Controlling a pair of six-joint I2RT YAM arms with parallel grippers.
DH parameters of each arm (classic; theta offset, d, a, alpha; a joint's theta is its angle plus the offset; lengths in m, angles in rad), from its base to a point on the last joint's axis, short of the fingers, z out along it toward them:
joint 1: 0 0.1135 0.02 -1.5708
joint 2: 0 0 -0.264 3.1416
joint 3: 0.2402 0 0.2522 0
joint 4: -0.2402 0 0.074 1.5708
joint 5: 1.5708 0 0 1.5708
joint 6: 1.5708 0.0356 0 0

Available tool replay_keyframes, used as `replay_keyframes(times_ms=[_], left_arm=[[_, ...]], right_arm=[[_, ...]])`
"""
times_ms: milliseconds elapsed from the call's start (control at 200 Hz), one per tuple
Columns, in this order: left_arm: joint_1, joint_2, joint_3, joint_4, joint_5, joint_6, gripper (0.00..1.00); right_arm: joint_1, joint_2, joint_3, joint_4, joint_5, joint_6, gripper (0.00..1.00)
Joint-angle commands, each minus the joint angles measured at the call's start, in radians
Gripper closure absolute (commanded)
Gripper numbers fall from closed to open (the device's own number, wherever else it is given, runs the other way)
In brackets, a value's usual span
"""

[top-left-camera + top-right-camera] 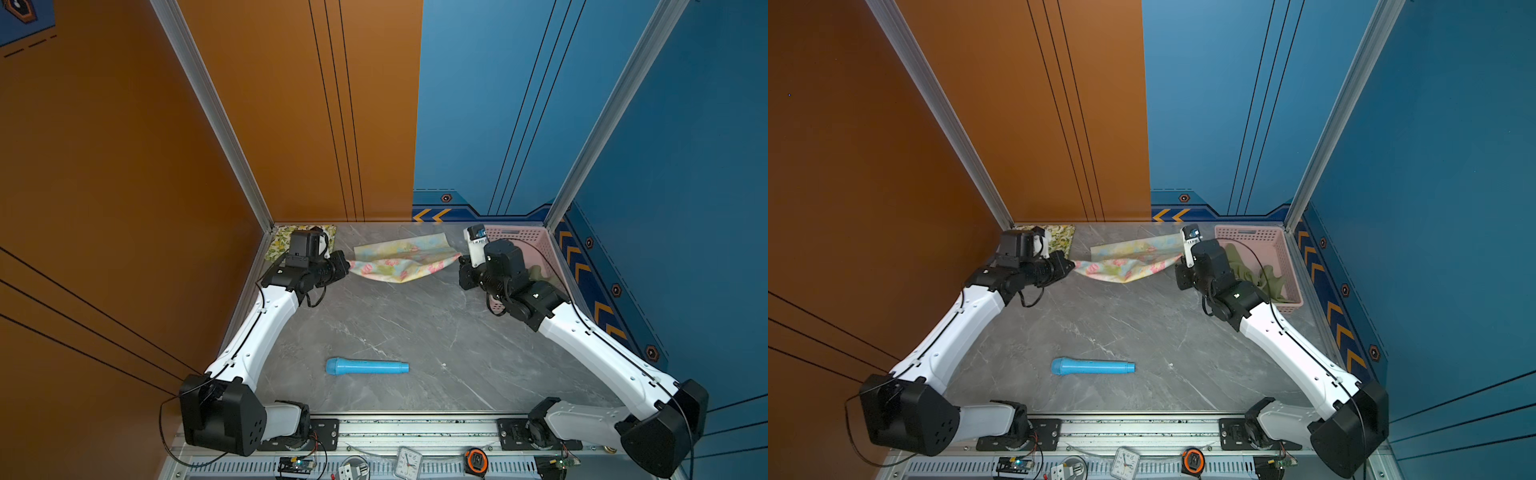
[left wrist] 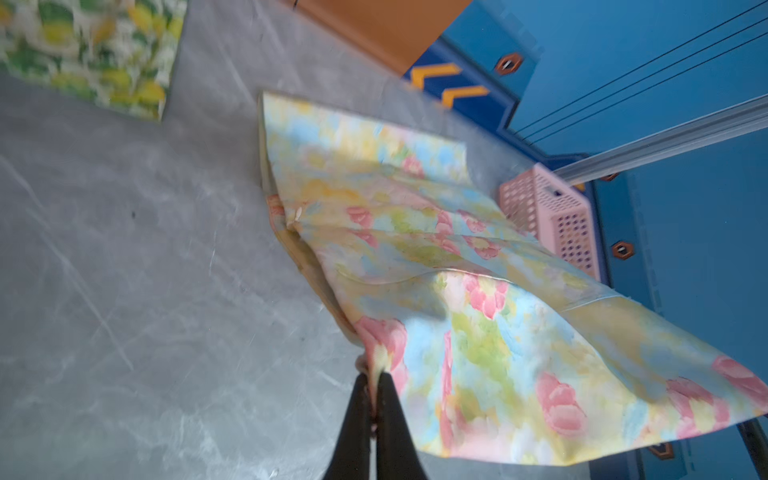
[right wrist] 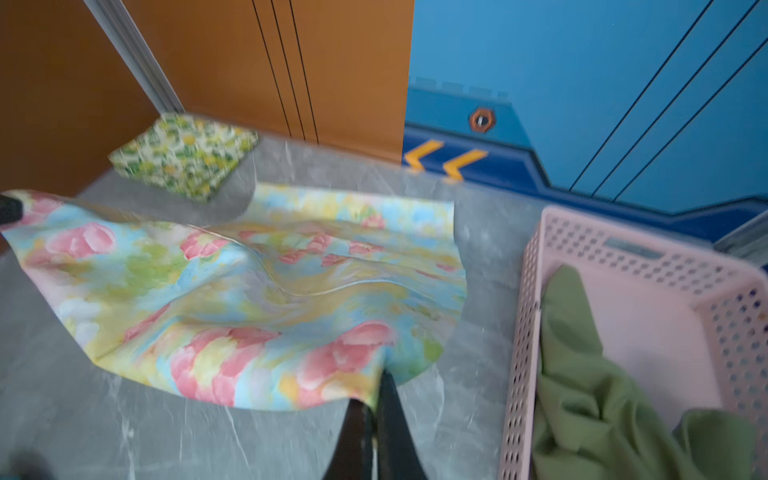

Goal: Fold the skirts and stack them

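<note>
- Pastel flower skirt (image 1: 401, 262) left of pink basket (image 1: 1250, 237), half off the surface (image 1: 395, 324), pinched by left claw (image 2: 375, 374) and right claw (image 3: 376, 386).
- Olive skirt (image 1: 1266, 278) inside basket.
- Lemon skirt (image 1: 278, 245) folded, far left.

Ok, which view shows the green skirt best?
The right wrist view: the olive green skirt lies crumpled in the pink basket, close and unobstructed. In both top views the right arm hides part of it. The left wrist view shows only the basket's outer wall.
</note>
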Motion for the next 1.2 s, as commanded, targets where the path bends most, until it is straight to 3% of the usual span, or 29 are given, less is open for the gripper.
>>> replay_keyframes(times_ms=[0, 20, 50, 115, 130, 175, 250, 310, 411, 546, 801, 971, 1016, 1197], left_arm=[[-0.046, -0.036, -0.143, 0.053, -0.057, -0.040, 1.00], [-0.050, -0.040, -0.166, 0.060, -0.057, -0.047, 1.00], [-0.055, -0.045, -0.195, 0.074, -0.053, -0.055, 0.86], [-0.064, -0.055, -0.223, 0.076, -0.054, -0.049, 0.53], [-0.065, -0.058, -0.224, 0.073, -0.056, -0.046, 0.45], [-0.064, -0.062, -0.214, 0.061, -0.067, -0.033, 0.28], [-0.055, -0.053, -0.172, 0.045, -0.095, -0.012, 0.15], [-0.043, -0.022, -0.122, 0.040, -0.103, -0.001, 0.05], [-0.024, 0.082, 0.014, 0.016, -0.104, 0.029, 0.02], [0.005, 0.292, 0.218, -0.035, -0.104, 0.073, 0.00], [0.036, 0.591, 0.445, 0.000, -0.082, 0.103, 0.02], [0.060, 0.730, 0.533, 0.060, -0.060, 0.101, 0.13], [0.065, 0.762, 0.549, 0.084, -0.059, 0.098, 0.20], [0.088, 0.875, 0.620, 0.146, -0.030, 0.075, 0.26]], right_arm=[[0.038, -0.059, -0.144, 0.066, -0.023, 0.092, 1.00], [0.043, -0.065, -0.165, 0.066, -0.027, 0.100, 1.00], [0.050, -0.074, -0.192, 0.063, -0.041, 0.110, 0.98], [0.057, -0.096, -0.226, 0.054, -0.057, 0.123, 0.68], [0.056, -0.101, -0.232, 0.051, -0.062, 0.125, 0.55], [0.050, -0.109, -0.233, 0.046, -0.068, 0.129, 0.36], [0.011, -0.100, -0.212, 0.045, -0.118, 0.133, 0.25], [-0.030, -0.066, -0.180, 0.051, -0.163, 0.141, 0.23], [-0.075, 0.032, -0.099, 0.069, -0.198, 0.172, 0.22], [-0.109, 0.269, 0.115, 0.022, -0.201, 0.234, 0.25], [-0.122, 0.621, 0.457, -0.082, -0.100, 0.323, 0.30], [-0.153, 0.772, 0.601, -0.077, -0.088, 0.325, 0.33], [-0.161, 0.803, 0.634, -0.072, -0.095, 0.322, 0.33], [-0.202, 0.917, 0.728, -0.072, -0.103, 0.325, 0.37]])
